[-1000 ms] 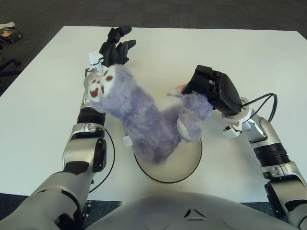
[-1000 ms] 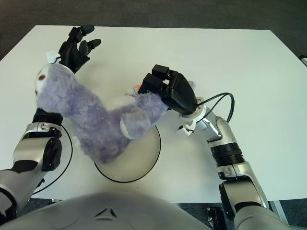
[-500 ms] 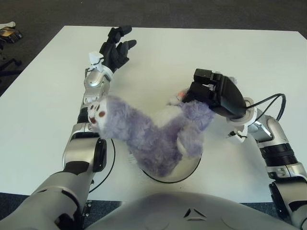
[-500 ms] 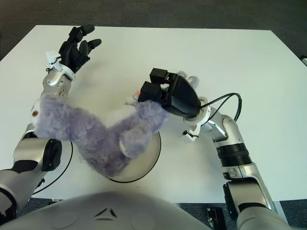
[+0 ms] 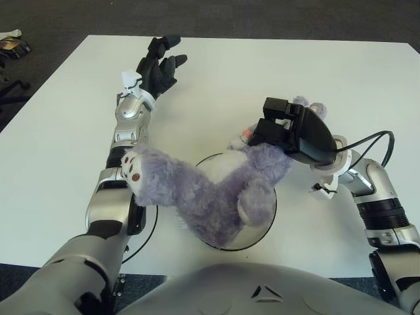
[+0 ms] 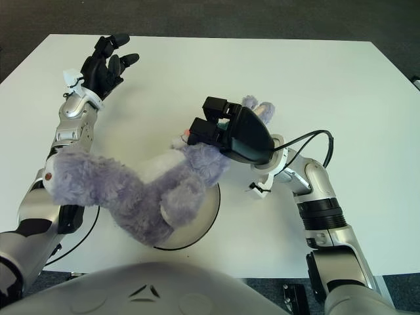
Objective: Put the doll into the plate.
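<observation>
A fluffy purple doll (image 5: 210, 197) lies across the plate (image 5: 266, 223) in the lower middle of the frame. Its body covers most of the plate, and one long limb with a brown-spotted white paw stretches off to the left, over the robot's left forearm. Its head end points up and right, under the right hand (image 5: 289, 131). The right hand sits just right of center, black fingers (image 5: 272, 128) curled down onto the doll's upper end; purple ears poke out behind it. The left hand (image 5: 157, 65) is in the upper left, well apart from the doll, fingers loosely spread and holding nothing. Everything sits on a white table (image 5: 367, 79).
</observation>
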